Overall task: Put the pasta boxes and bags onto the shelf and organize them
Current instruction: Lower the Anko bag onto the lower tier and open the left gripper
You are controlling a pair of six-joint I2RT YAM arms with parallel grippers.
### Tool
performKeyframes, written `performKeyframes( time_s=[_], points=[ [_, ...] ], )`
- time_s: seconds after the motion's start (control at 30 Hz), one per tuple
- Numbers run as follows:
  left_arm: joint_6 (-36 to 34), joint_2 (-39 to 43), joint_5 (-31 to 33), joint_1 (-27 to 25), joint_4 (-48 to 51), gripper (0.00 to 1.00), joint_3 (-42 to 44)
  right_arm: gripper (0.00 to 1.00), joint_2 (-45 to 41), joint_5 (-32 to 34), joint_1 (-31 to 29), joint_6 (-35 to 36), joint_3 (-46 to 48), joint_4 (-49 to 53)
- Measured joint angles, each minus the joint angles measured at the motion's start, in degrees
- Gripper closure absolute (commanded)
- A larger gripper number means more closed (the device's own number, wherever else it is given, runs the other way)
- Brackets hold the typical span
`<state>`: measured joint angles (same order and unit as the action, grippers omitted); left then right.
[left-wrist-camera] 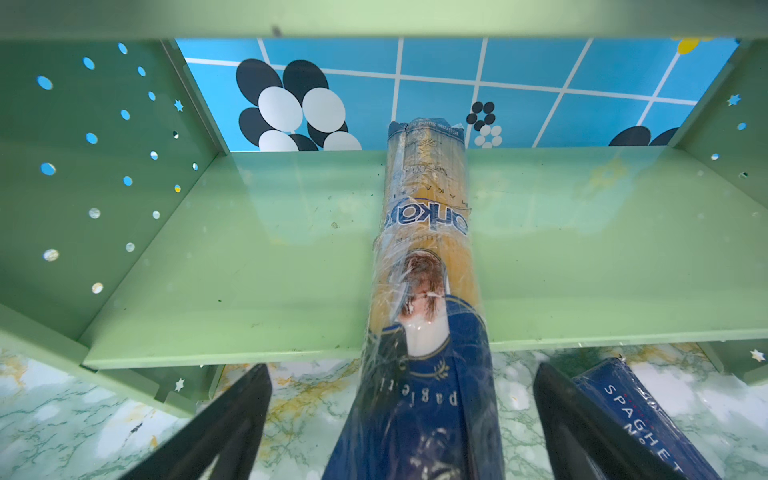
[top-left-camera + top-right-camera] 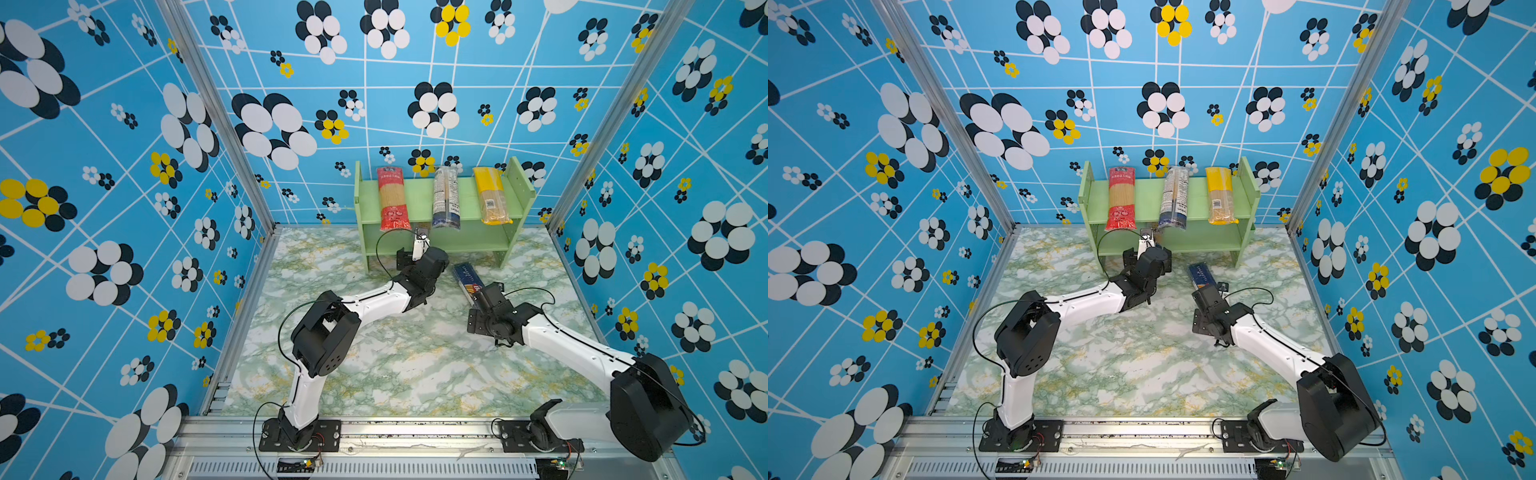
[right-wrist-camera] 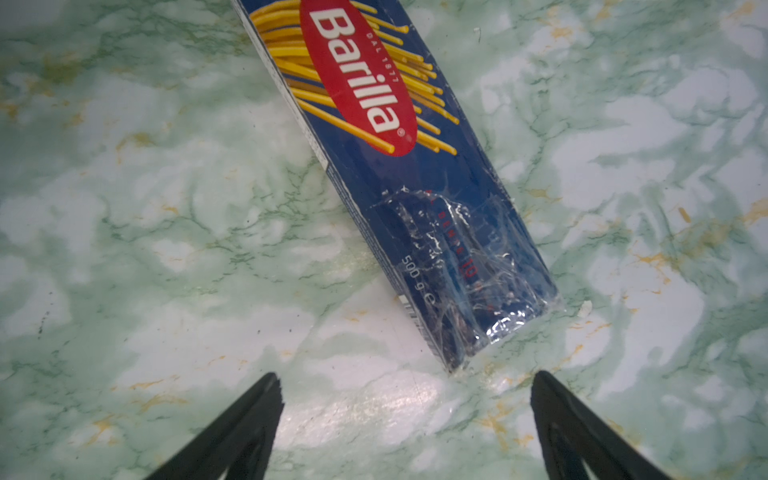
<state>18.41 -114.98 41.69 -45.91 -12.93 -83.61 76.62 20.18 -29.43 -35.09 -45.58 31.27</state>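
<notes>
Shelf (image 2: 420, 199) (image 2: 1147, 199) sits at 12 o'clk of the marble-look table (image 2: 374, 374), by the back wall. Top tier, in both top views:
- red-ended bag (image 2: 392, 199) (image 2: 1121, 199) on the 9 o'clk side
- clear white/blue-label bag (image 2: 446, 197) (image 2: 1174, 197) in the mid.
- yellow-topped bag (image 2: 490, 195) (image 2: 1220, 195) on the 3 o'clk side

All three lie approx. 12-to-6, apart from each other, w/ near ends overhanging the front edge.

Left gripper (image 1: 401, 376) is at the front of the lower tier, approx. 12 o'clk from table ctr. Its jaws are spread wide and hold nothing. The blue-ended bag (image 1: 424, 270) runs btwn the fingers (image 1: 232, 424) w/ a gap on either side. The bag's far part lies on the lower tier, roughly mid-width. Its blue near end sticks out past the front edge.

Dark blue Barilla box (image 2: 463, 274) (image 2: 1200, 274) (image 3: 399, 166) lies flat on the table, approx. 2 o'clk from ctr. It is just in front of the shelf, long axis approx. 11-to-5. Right gripper (image 3: 405, 376) is over the box's 5 o'clk end, jaws wide apart, nothing in them. In the right wrist view the box end is just ahead of the fingertips, not btwn them.
</notes>
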Motion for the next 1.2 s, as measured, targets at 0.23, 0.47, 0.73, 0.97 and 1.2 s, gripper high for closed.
performKeyframes(
  time_s=[0.23,0.47,0.73,0.97,1.2],
  points=[
    [-0.22,1.77,0.39,-0.98,-0.44,0.01,1.92,0.04,-0.17,-0.37,0.0,-0.02,0.02,0.0],
    [-0.28,4.52,0.9,-1.62,-0.5,0.01,4.55,0.04,-0.52,-0.87,0.0,-0.02,0.02,0.0],
    [-0.26,6.6,1.75,-2.67,-0.87,0.01,7.41,0.04,-0.52,-0.87,0.0,-0.02,0.02,-0.02],
    [-0.02,8.59,1.86,-3.34,-0.83,0.01,9.27,0.04,-0.52,-0.87,0.0,-0.02,0.02,-0.02],
    [0.2,9.84,1.95,-3.63,-0.83,0.01,10.54,0.04,-0.52,-0.87,0.0,-0.02,0.02,-0.04]
  ],
)
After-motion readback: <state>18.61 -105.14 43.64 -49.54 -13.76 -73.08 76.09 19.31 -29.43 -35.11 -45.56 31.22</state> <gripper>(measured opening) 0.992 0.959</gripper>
